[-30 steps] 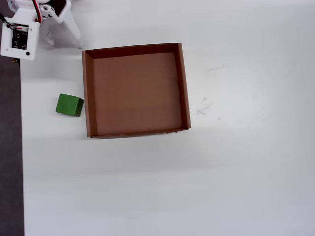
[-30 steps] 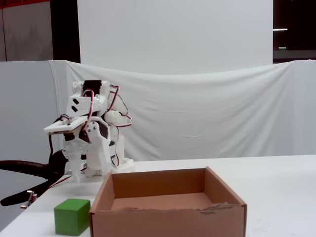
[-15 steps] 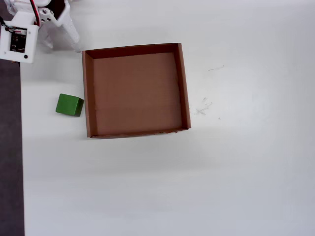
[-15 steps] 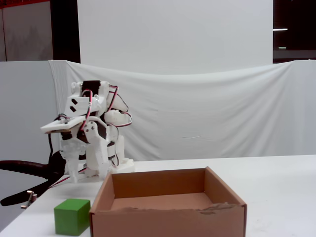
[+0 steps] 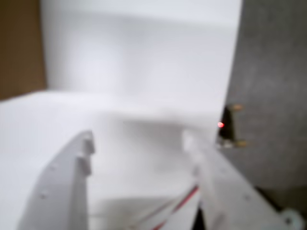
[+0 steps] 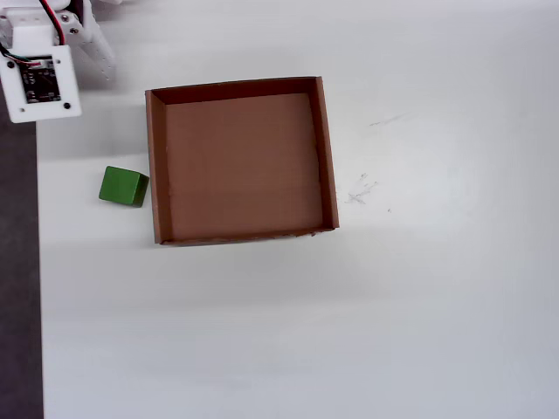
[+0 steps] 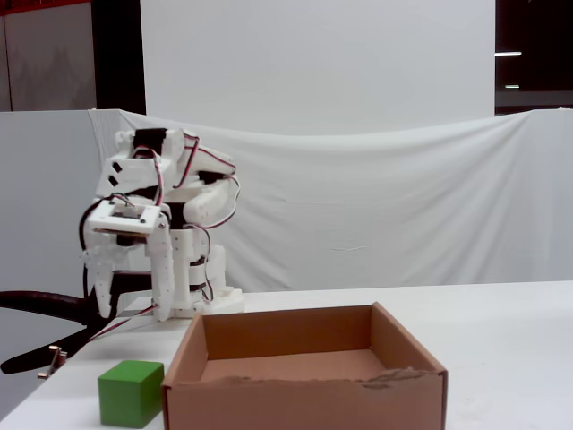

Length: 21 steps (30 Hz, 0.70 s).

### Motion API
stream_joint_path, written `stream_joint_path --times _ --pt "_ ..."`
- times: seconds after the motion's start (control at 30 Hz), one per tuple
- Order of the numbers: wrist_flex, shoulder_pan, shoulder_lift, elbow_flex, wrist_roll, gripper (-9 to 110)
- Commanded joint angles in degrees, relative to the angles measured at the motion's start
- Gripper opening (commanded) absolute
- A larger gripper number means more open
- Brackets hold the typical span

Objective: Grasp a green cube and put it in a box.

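Note:
The green cube [image 6: 123, 186] sits on the white table just left of the box [image 6: 155, 166] in the overhead view, a small gap between them. The fixed view shows the cube [image 7: 131, 392] at the lower left, beside the box's front wall [image 7: 304, 403]. The box is empty. My gripper [image 7: 132, 300] hangs fingers-down above the table, behind the cube and well apart from it. In the wrist view the gripper [image 5: 138, 141] is open with only bare table between its fingers. The cube is out of that view; a brown strip of the box [image 5: 19, 48] shows at the left.
The table's left edge [image 6: 37, 262] runs close to the cube, with dark floor beyond it. A small clip with a red light [image 5: 228, 125] sits at that edge. A black chair arm [image 7: 36, 300] lies left of the table. The arm's base [image 7: 201, 300] stands behind the box.
The arm has swung toward the table's left edge. The wrist has turned so the fingers now point down and stand spread apart. Cube and box have not moved.

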Motion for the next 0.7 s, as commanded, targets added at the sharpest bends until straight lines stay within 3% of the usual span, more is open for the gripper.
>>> stream_joint_path --times 0.0,0.4,0.67 --pt "-1.93 -1.67 -7.65 -8.7 -8.0 25" --pt "-16.79 -6.5 -24.17 -14.94 -36.47 26" --pt "-25.66 -8.96 -31.29 -14.68 -43.42 27"
